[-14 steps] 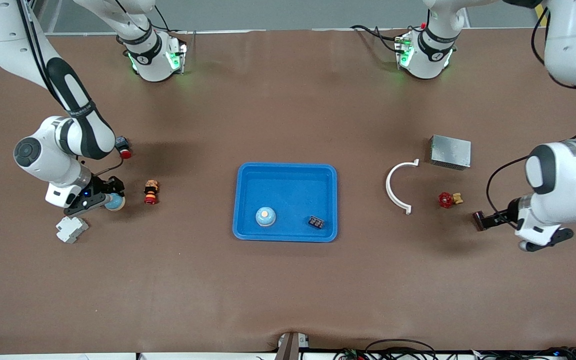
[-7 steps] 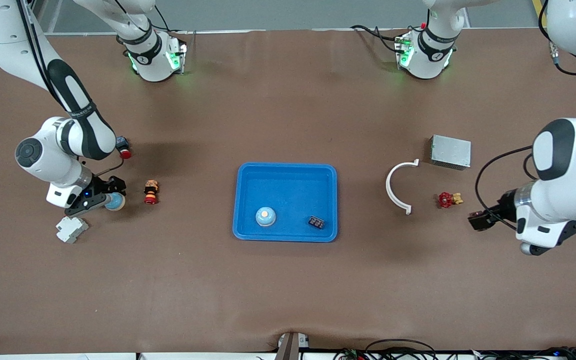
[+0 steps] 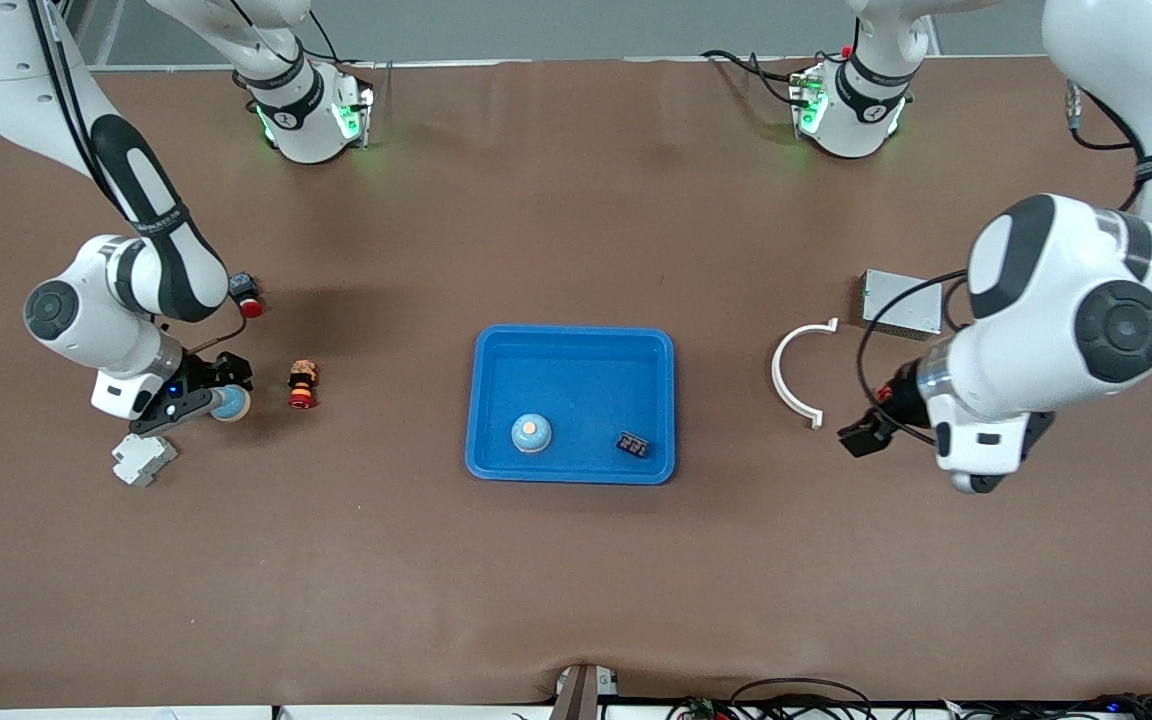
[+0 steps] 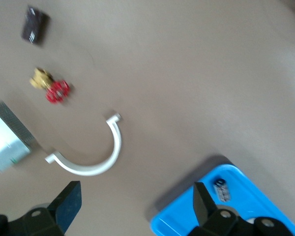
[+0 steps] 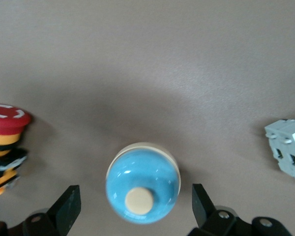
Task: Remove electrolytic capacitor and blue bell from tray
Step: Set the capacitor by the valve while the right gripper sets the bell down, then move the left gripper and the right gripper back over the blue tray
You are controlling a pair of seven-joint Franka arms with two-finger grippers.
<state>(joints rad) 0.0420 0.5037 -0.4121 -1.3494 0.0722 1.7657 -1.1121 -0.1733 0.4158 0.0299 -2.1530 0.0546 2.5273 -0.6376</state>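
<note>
Nearest the front camera, the white terminal block (image 3: 143, 459) is seen on the bench (image 3: 576, 580) at the right arm's end. A little farther off, the blue tray (image 3: 496, 350) is found at the middle of the bench, with a blue bell (image 3: 530, 433) and a small dark component (image 3: 633, 444) resting in its nearer part; whether that component is the electrolytic capacitor cannot be told.

A second blue bell (image 5: 142, 182) is set on the bench outside the tray, just beside the terminal block. The right hand (image 3: 204, 393) is held low around it with its fingers (image 5: 66, 209) spread apart and clear of the dome, which suggests a release rather than a grip. A red-capped push button (image 3: 302, 385) lies beside it, and another red button (image 3: 246, 296) farther still.

At the left arm's end, the left hand (image 3: 876, 425) is held with its fingers (image 4: 69, 205) apart and nothing between them, apparently above the bench near the white curved clip (image 3: 796, 375). In the left wrist view a red valve handle (image 4: 56, 91), a dark block (image 4: 35, 24) and a metal box (image 3: 901, 302) are shown on the bench. The hand seems angled toward the tray, probably for the next pick.
</note>
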